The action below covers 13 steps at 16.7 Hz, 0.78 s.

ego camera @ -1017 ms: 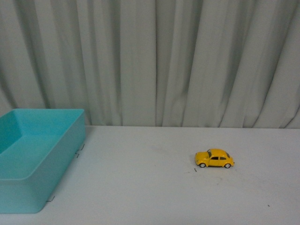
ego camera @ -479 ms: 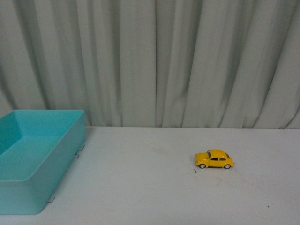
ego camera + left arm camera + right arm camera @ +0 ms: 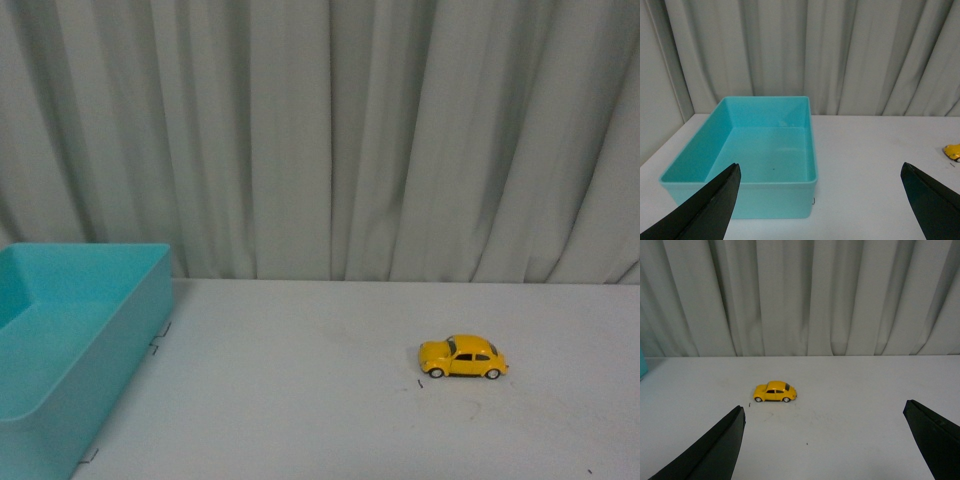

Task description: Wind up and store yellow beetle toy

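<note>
The yellow beetle toy (image 3: 463, 357) is shown standing on its wheels, side-on, on the white counter (image 3: 300, 410), to the right of the middle in the front view and well apart from the open turquoise box (image 3: 110, 325) set at the left edge before a pale pleated curtain (image 3: 320, 130). In the left wrist view the left pincer (image 3: 820, 167) is seen released, its dark fingers (image 3: 710, 207) spread wide above the counter with the box framed between them. In the right wrist view the right pincer (image 3: 824, 406) is likewise released and spread wide, the toy being seen between its fingers (image 3: 715, 450) and touched by neither
</note>
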### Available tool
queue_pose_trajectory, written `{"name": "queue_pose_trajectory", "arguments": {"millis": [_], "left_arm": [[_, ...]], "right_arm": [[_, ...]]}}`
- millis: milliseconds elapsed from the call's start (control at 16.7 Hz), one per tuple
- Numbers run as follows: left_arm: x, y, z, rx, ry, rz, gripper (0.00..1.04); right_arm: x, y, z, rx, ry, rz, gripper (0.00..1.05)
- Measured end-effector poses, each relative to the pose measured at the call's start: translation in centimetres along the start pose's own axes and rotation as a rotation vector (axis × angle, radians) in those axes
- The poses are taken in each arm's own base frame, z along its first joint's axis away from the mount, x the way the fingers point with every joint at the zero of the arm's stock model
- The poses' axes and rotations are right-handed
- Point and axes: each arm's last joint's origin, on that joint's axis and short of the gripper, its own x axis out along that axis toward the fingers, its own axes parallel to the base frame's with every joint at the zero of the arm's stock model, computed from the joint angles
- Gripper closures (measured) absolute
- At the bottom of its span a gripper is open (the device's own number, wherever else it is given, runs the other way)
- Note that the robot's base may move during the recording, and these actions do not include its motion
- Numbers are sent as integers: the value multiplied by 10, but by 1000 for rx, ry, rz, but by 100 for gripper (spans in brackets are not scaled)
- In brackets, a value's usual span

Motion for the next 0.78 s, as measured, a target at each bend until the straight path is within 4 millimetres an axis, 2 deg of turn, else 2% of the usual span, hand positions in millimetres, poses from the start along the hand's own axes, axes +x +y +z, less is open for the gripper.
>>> {"name": "queue_pose_trajectory", "arguments": {"millis": [778], "left_arm": [[0, 0, 0, 0, 0, 0, 7]], "right_arm": [[0, 0, 0, 0, 0, 0, 7]]}}
